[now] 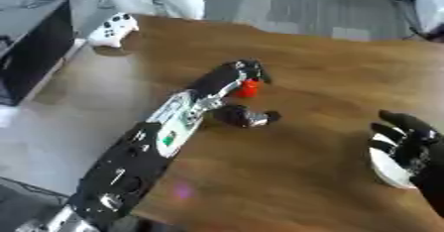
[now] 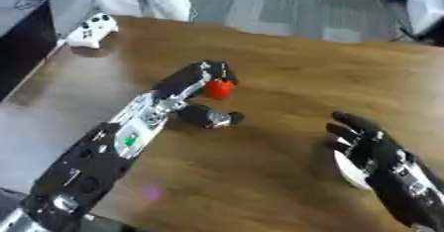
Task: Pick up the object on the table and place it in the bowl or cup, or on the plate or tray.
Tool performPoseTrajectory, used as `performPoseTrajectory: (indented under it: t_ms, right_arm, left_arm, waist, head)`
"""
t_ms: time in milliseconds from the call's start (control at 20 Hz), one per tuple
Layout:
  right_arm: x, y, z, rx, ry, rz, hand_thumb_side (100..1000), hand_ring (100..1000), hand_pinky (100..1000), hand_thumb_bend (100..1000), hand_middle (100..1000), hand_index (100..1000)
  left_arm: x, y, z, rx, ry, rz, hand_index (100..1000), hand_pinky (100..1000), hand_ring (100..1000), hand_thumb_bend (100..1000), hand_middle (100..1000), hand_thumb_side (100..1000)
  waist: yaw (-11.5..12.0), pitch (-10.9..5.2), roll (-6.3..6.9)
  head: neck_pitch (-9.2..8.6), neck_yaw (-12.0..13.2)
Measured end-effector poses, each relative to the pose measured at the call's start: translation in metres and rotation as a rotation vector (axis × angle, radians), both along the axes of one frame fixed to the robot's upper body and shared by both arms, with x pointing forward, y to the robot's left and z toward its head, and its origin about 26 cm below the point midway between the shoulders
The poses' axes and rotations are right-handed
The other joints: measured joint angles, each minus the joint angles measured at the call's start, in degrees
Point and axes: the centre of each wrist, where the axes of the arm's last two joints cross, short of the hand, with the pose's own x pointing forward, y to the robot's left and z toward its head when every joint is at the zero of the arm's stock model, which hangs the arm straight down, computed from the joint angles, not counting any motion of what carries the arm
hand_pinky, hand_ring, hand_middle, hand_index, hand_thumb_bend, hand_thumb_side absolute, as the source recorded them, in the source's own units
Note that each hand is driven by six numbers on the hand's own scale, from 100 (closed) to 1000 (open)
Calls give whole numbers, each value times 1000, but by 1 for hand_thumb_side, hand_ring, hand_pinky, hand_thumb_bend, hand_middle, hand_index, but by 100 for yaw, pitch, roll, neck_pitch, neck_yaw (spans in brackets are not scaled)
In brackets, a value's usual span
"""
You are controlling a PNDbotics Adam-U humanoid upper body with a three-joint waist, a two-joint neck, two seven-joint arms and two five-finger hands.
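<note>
Left robot hand (image 2: 204,77) curls around the red object (image 2: 219,88) — right robot hand (image 2: 368,144) open over white plate (image 2: 347,169).

A red object (image 2: 218,87), seemingly plain, on a brown wood-grain table (image 2: 286,67); white controller (image 2: 92,29); black hands.

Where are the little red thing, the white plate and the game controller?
red thing (image 2: 219,87), right eye view, on its front face.
white plate (image 1: 388,169), left eye view, on the rim showing beside the right robot hand.
game controller (image 1: 114,29), left eye view, on its body.
</note>
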Motion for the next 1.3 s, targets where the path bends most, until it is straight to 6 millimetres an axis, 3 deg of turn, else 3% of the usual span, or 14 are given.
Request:
performPoseTrajectory:
  t_ms: [300,650,950,1300]
  right_arm:
    - [0,2,0,7,0,1,802,988,938,100,1000,1000]
    - [0,2,0,7,0,1,801,988,938,100,1000,1000]
    - [0,2,0,7,1,3,800,987,938,100,1000,1000]
    - [0,3,0,7,2,13,800,988,938,100,1000,1000]
  left_arm:
    - [1,0,0,14,-14,-1,736,724,627,491,656,606]
    - [12,6,45,70,-116,2,740,711,634,516,669,627]
    - [18,21,66,113,-146,34,736,710,637,557,668,678]
    - [27,43,65,144,-101,94,732,724,634,584,662,727]
  waist:
    - [-1,3,-6]
    - [12,2,-5]
    - [-6,1,1]
    - [-86,2,-2]
  head:
    - [-44,1]
    - [-45,4]
    - [21,-3]
    - [163,-22]
